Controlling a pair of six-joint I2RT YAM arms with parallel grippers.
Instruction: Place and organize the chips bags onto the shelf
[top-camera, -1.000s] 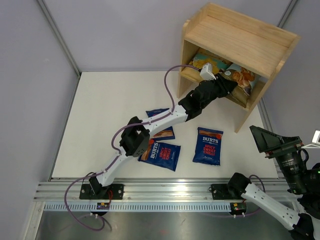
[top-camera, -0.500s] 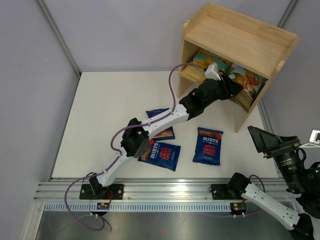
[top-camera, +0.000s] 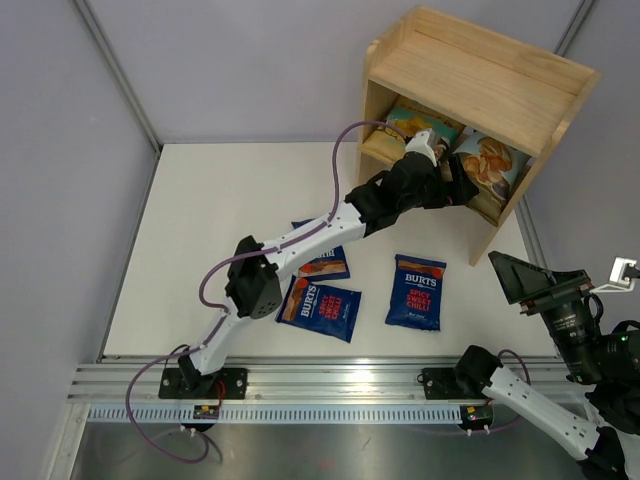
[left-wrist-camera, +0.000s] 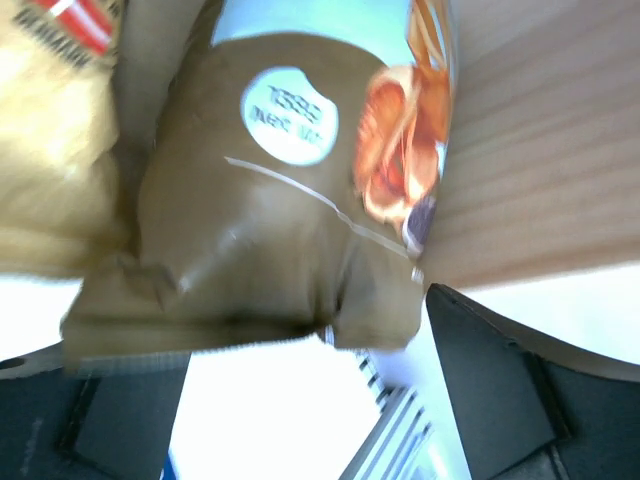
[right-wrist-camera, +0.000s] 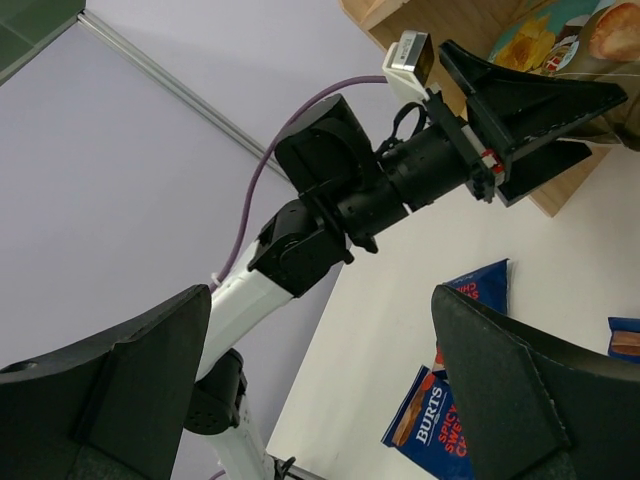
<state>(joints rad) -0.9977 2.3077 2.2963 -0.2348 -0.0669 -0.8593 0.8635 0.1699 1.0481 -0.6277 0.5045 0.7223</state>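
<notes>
The shelf (top-camera: 480, 75) stands at the back right. Its lower tier holds the tan-yellow chips bag (top-camera: 413, 124) and the light blue chips bag (top-camera: 490, 160), side by side. My left gripper (top-camera: 462, 190) is open just in front of the light blue bag (left-wrist-camera: 290, 190), with nothing between its fingers (left-wrist-camera: 500, 390). Three dark blue chips bags lie on the table: one on the right (top-camera: 416, 290), one nearer the front (top-camera: 322, 309), and one partly under the left arm (top-camera: 325, 265). My right gripper (right-wrist-camera: 320, 390) hangs open and empty, raised at the right (top-camera: 515, 280).
The left arm (top-camera: 300, 245) stretches diagonally across the white table (top-camera: 220, 220) to the shelf. The shelf's side panel (top-camera: 505, 215) stands right of the left gripper. Grey walls close in the back and left. A metal rail (top-camera: 320, 385) runs along the near edge.
My left gripper has opened and let go of the light blue bag, which now stands in the lower tier. The gripper has drawn back a little. The right arm has barely moved.
</notes>
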